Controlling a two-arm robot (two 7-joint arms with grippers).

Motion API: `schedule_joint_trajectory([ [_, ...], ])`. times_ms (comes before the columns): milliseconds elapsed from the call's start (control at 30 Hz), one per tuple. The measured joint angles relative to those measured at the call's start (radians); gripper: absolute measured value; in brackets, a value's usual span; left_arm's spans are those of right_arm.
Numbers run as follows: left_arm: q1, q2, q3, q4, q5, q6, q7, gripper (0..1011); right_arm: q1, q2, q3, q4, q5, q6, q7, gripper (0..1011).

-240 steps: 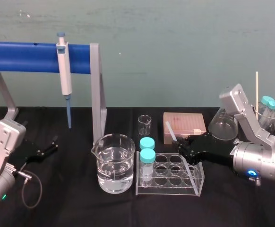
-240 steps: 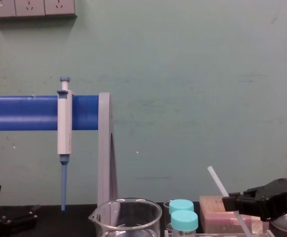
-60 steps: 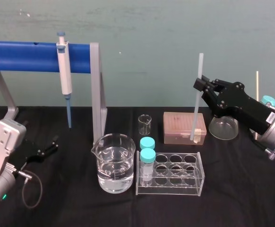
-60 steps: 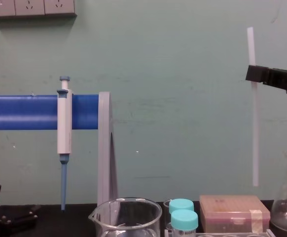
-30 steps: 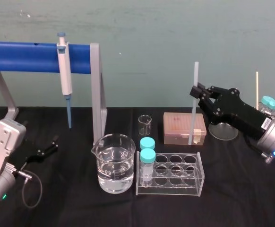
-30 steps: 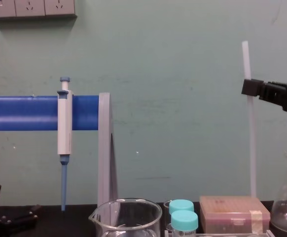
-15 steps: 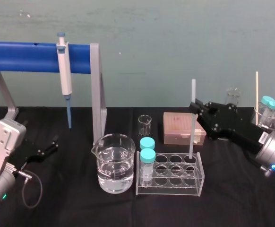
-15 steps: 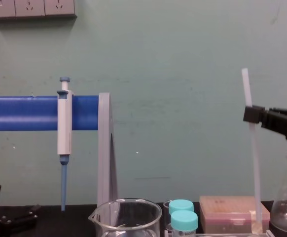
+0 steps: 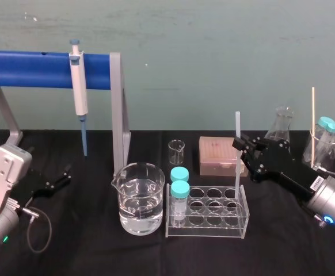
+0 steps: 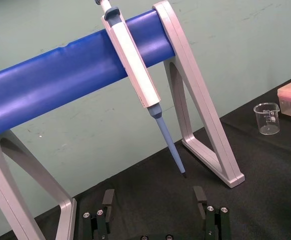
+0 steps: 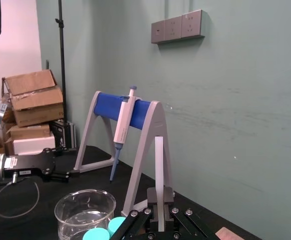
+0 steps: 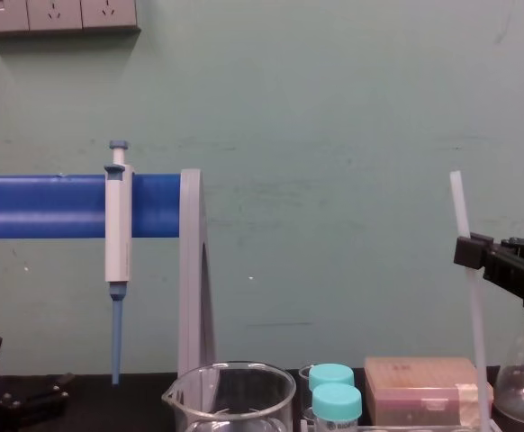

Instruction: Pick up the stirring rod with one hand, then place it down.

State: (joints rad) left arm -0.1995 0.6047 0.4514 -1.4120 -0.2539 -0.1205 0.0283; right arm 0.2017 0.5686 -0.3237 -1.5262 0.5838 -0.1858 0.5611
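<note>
At the far left the left gripper point(image 9: 64, 177) lies parked on the black table point(image 9: 87, 253), its fingers point(image 10: 108, 200) spread apart and holding nothing, so it poses no risk unless it moves. The pipette point(image 9: 78, 92) hangs on the blue stand point(image 9: 29, 69), well apart from the work. Nearer the middle, the beaker point(image 9: 137, 198) of water stands just beside the test tube rack point(image 9: 208, 227), whose left wells hold two blue-capped tubes point(image 9: 179, 187). The stirring rod point(image 9: 236, 155) stands close to upright, leaning slightly, with its lower end down at the rack's rear right corner. Whether it sits in a well, rests on the rim or hangs clear I cannot tell. The right gripper point(image 9: 240, 148) pinches it above its middle, fingers closed on the rod. The main danger, I judge, is letting go here: gripped high and unsupported below, the rod would topple, perhaps against the tip box point(image 9: 216, 152) or the flask point(image 9: 281, 123) behind, or roll away. Pushing lower with the tip caught on the rack's edge could shove or tip the light rack, or bend the thin rod. A slanted rod in smooth fingers may also slip.
</note>
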Motion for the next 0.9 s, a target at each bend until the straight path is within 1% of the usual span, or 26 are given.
schedule_joint_trajectory([
  [200,0.000,0.000,0.000,0.000,0.000,0.000,0.000,1000,-0.006,-0.018,0.013,0.008,-0.001,-0.001,0.007,64],
  [467,0.000,0.000,0.000,0.000,0.000,0.000,0.000,1000,-0.008,-0.031,0.021,0.016,0.004,0.001,0.029,64],
  [633,0.000,0.000,0.000,0.000,0.000,0.000,0.000,1000,-0.013,-0.028,0.019,0.021,0.013,0.006,0.057,64],
  [900,0.000,0.000,0.000,0.000,0.000,0.000,0.000,1000,-0.018,-0.018,0.017,0.020,0.021,0.010,0.076,64],
])
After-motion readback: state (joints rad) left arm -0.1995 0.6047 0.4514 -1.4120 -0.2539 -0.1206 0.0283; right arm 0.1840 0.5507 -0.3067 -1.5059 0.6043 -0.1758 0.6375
